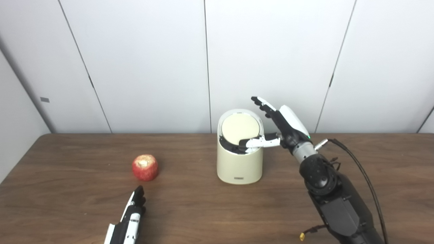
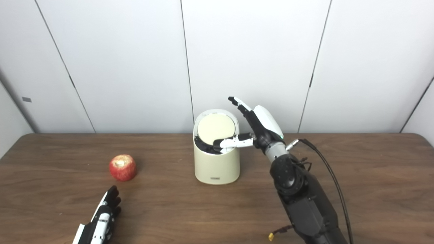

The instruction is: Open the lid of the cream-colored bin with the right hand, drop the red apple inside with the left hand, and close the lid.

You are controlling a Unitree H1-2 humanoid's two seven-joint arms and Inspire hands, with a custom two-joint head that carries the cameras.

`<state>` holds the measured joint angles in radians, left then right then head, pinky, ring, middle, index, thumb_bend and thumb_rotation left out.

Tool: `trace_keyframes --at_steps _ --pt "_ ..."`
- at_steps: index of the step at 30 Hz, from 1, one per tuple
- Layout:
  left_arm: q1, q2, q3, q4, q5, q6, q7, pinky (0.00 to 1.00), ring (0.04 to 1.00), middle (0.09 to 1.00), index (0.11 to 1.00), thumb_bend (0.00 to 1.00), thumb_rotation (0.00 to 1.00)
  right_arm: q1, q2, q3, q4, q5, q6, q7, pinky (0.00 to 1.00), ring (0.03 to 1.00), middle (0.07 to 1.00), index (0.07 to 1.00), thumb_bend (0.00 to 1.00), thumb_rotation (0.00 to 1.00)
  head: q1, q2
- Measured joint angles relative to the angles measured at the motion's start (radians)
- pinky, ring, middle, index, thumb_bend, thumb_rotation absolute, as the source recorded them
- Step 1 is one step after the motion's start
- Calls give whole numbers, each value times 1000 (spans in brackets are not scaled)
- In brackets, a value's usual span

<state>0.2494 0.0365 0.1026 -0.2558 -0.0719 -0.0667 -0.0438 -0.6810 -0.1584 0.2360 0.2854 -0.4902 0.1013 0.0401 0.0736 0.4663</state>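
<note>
The cream-colored bin point(image 1: 239, 166) stands upright mid-table. Its round lid point(image 1: 240, 127) is tipped up at the front, and a dark gap shows under its front edge. My right hand point(image 1: 283, 127) is just right of the bin, fingers spread upward and apart, with the thumb point(image 1: 259, 142) reaching over the rim into that gap beneath the lid. The red apple point(image 1: 145, 167), pale on top, lies on the table to the left of the bin. My left hand point(image 1: 132, 213) rests low on the table in front of the apple, fingers straight, holding nothing.
The brown wooden table point(image 1: 210, 210) runs the full width of both views. White wall panels point(image 1: 271, 61) rise directly behind its back edge. A black cable point(image 1: 359, 169) loops beside the right forearm.
</note>
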Motion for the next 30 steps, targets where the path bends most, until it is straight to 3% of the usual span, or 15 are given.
trace_keyframes --at_steps 9,19,26,30 --pt "0 2 0 0 -5 -1 -4 1000 1000 1000 1000 199 895 -4 17 -17 32 9 4 -22 833 905 920 924 893 461 -2 -2" --pt "0 2 -1 0 0 -1 -4 1000 1000 1000 1000 217 877 -21 41 -33 25 22 55 -23 763 875 910 922 870 481 -3 2" --pt "0 2 -1 0 0 0 -4 1000 1000 1000 1000 225 873 -21 41 -33 10 19 90 -22 776 878 909 913 844 435 -3 3" --pt "0 2 -1 0 0 0 -4 1000 1000 1000 1000 238 867 -21 38 -25 11 11 90 -23 796 885 907 907 884 438 -3 5"
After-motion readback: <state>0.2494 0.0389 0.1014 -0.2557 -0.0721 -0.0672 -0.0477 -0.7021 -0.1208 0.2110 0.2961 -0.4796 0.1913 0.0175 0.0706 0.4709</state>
